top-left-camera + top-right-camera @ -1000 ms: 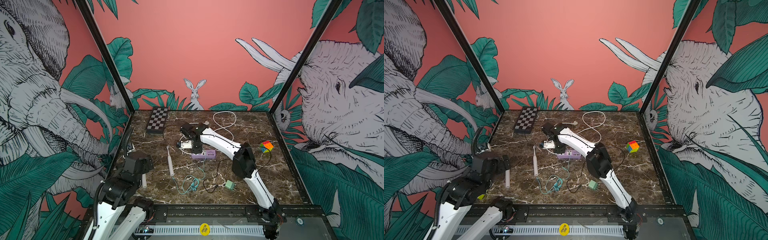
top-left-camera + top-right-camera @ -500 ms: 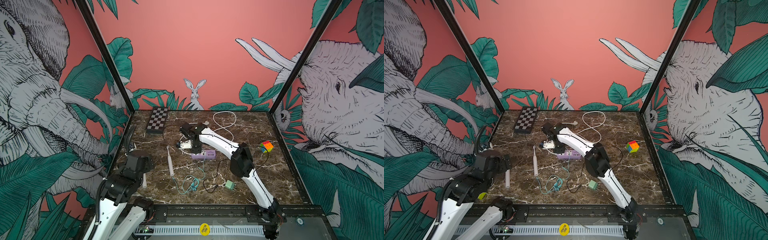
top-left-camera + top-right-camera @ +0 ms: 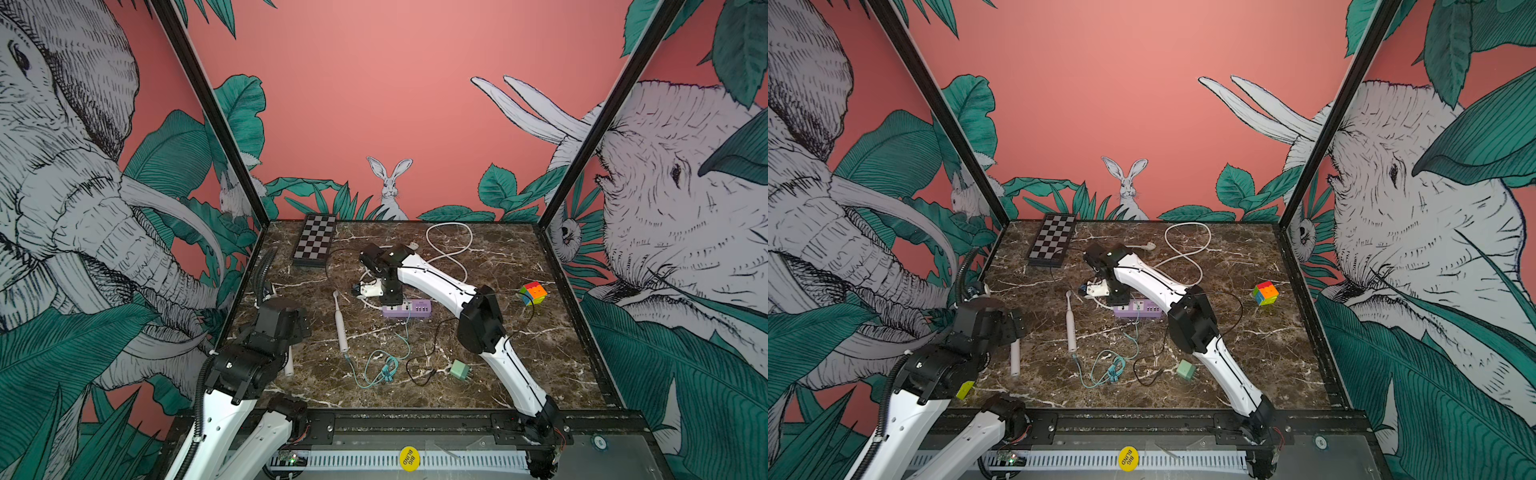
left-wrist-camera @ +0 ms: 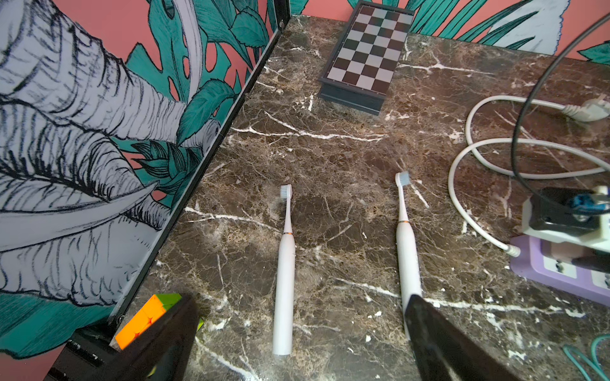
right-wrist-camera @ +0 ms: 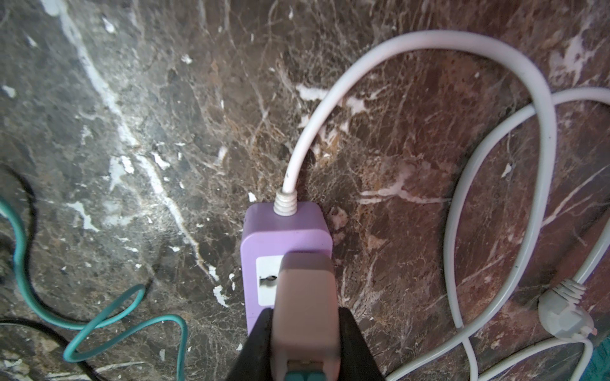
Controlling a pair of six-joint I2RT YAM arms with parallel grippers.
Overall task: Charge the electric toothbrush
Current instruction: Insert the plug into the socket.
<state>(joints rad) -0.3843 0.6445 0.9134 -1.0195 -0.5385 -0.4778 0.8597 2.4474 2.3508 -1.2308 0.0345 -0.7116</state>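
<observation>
The electric toothbrush [image 3: 340, 328] lies flat on the surface [image 3: 561, 332], teal cable [image 3: 388, 369] at its base. It is likely light, stiff and slick (take the thick handle, not the neck). Over the purple power strip [image 5: 284, 231] the right fingers [image 5: 255, 349] pinch the pink adapter [image 5: 305, 290]. The left fingers [image 4: 445, 346] hang spread above a second brush [image 4: 284, 280]. Loops of white cord [image 5: 292, 171] crowd behind the strip.

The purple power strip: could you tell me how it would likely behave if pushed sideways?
The purple power strip lies flat and low on the smooth marble table, so it would probably slide rather than tip. Its white cord curls in slack loops, likely offering little restraint.
</observation>
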